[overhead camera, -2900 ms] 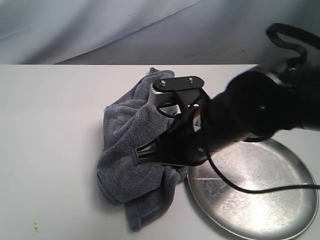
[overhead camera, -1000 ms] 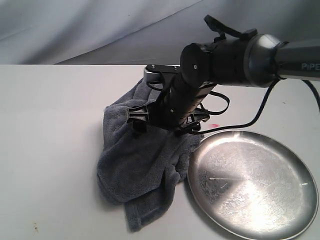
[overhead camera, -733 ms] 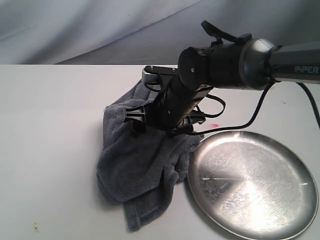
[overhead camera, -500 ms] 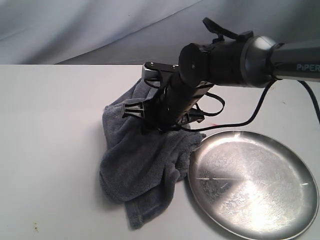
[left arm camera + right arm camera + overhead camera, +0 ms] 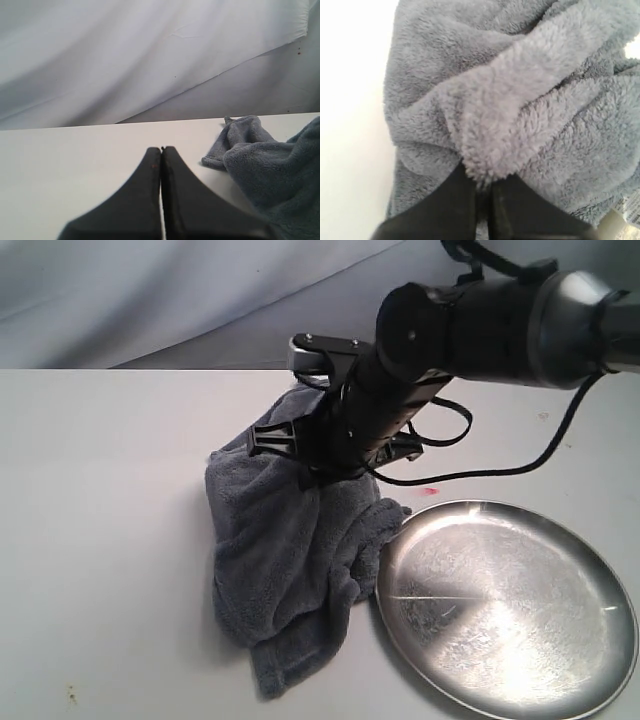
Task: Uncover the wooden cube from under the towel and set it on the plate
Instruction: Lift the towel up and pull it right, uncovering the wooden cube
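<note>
Since the right tool (image 5: 481, 192), clamped on a fold of the fluffy grey-blue fleece towel (image 5: 285, 550), is above the table, the cloth hangs peaked, left of the round silver metal plate (image 5: 505, 605). The wooden cube remains unseen, presumably still beneath. The left tool (image 5: 161, 155) is closed on nothing.

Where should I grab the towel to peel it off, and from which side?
Pinch the bunched ridge near the towel's middle in the exterior view, from above, where the right gripper is clamped now. It stands up off the table, so the jaws close around cloth alone; the near end by the plate lies flat.
</note>
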